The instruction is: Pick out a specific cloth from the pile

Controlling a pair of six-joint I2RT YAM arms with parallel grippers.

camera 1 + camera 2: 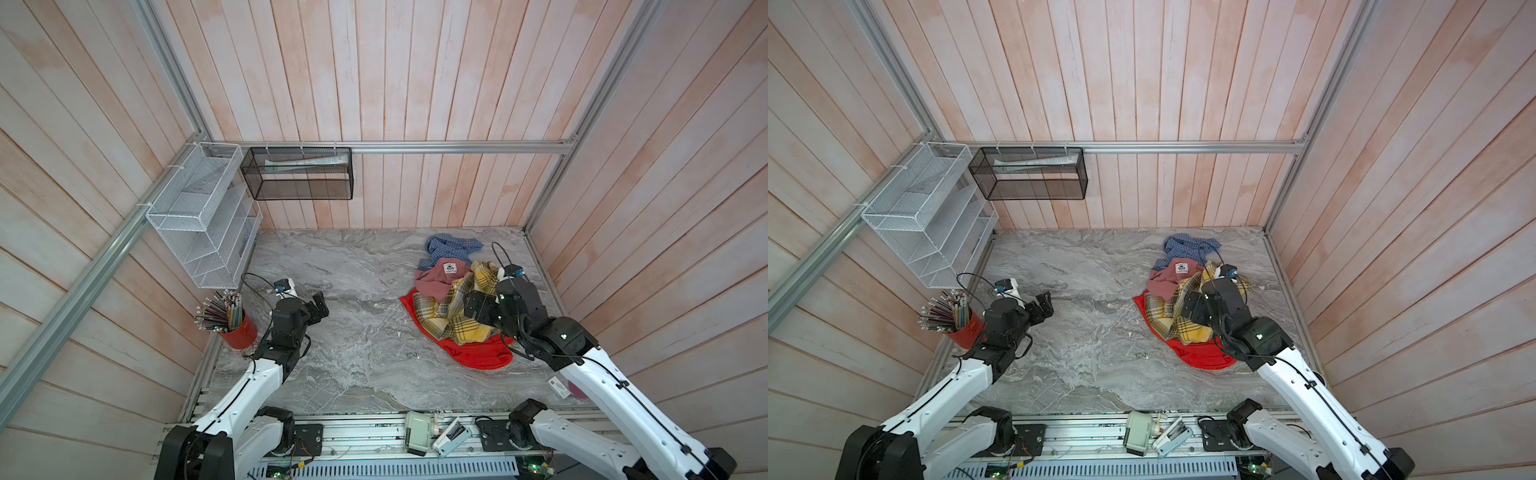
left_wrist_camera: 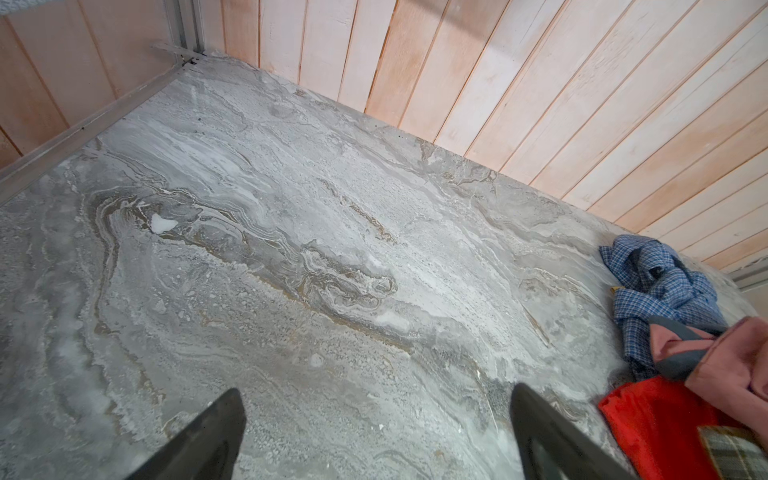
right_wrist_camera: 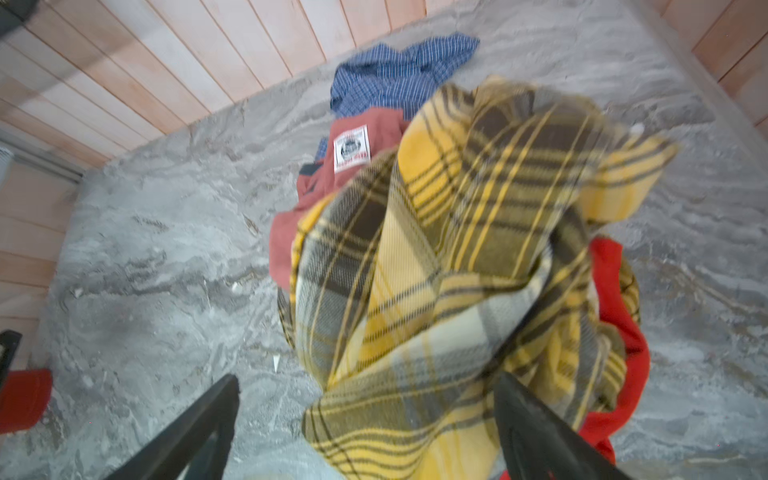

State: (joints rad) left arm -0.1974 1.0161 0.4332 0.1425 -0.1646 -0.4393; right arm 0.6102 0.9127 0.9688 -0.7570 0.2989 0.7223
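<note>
Nearest me, the robot's left arm [image 1: 245, 386] and right arm [image 1: 615, 390] rise from the rail [image 1: 365, 432] at the front edge. Beyond them spreads the grey marbled desk [image 1: 353, 345], mostly bare on its left half. The pile [image 1: 440, 291] sits on the right half, toward the back. Its widest layer is the red garment [image 1: 478, 353], flat on the desk at the bottom. The cloth [image 1: 453, 320], yellow plaid with dark stripes, lies bunched on top of that red layer and touches the pink garment [image 1: 432, 280] beside it. The blue checked shirt [image 1: 449, 247] is at the back edge of the heap.

The right pincer [image 1: 473, 309] hovers right at the cloth. In its wrist view the right pincer's [image 3: 365, 382] jaws stand spread wide, with plaid folds bulging up between them but not pinched. That view is blurred. The left pincer [image 1: 319, 306] hangs released over bare desk, well apart from the heap.

As I judge it, the right garment is found and exposed, yet not yet separated. Gripping it and carrying it clear remain.
</note>
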